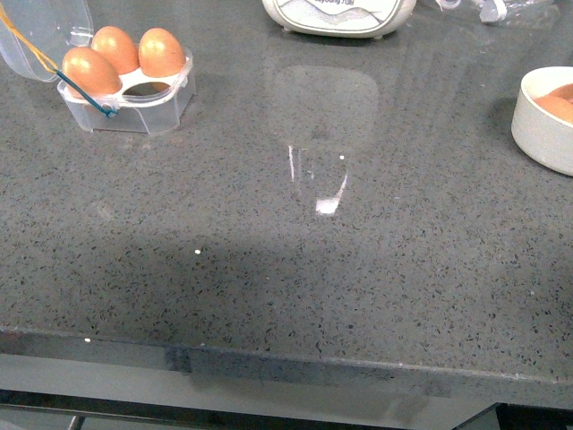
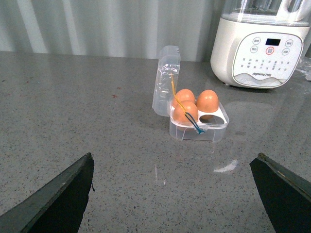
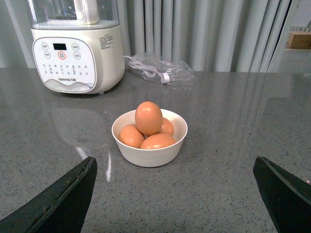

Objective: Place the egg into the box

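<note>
Room: pale pleated curtain (image 3: 218,34) behind. Surface: one grey speckled countertop (image 1: 269,269), glossy.

One white blender (image 3: 77,53), far beyond both claws.

One white bowl (image 3: 150,158) just ahead of the right claw (image 3: 175,160). It holds four brown eggs (image 3: 158,141); the egg (image 3: 148,118) sits on top.

One clear box (image 2: 216,131) ahead of the left claw (image 2: 174,158), lid up. Three eggs (image 2: 208,101) in it, one cell vacant.

Both claws spread wide.

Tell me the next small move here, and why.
Probably ease the open right gripper toward the top egg in the white bowl: it holds nothing yet, and the egg carton, lid open, has one free cell.
</note>
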Available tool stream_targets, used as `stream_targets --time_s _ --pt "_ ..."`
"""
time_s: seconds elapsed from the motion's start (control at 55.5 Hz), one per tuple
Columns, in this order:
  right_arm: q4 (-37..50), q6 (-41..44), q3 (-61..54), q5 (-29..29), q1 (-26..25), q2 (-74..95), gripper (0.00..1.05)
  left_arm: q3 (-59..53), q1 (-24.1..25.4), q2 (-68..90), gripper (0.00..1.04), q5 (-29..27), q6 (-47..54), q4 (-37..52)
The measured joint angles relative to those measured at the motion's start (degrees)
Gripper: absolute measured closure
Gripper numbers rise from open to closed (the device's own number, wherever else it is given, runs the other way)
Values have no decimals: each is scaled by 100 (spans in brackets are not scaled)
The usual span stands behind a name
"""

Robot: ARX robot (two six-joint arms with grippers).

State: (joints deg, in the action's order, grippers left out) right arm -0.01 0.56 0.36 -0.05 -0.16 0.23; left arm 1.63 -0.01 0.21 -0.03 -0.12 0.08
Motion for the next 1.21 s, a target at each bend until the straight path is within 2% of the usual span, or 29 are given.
stream_targets --time_s 1.207 --pt "0 2 0 0 0 0 7 0 0 0 7 0 0 0"
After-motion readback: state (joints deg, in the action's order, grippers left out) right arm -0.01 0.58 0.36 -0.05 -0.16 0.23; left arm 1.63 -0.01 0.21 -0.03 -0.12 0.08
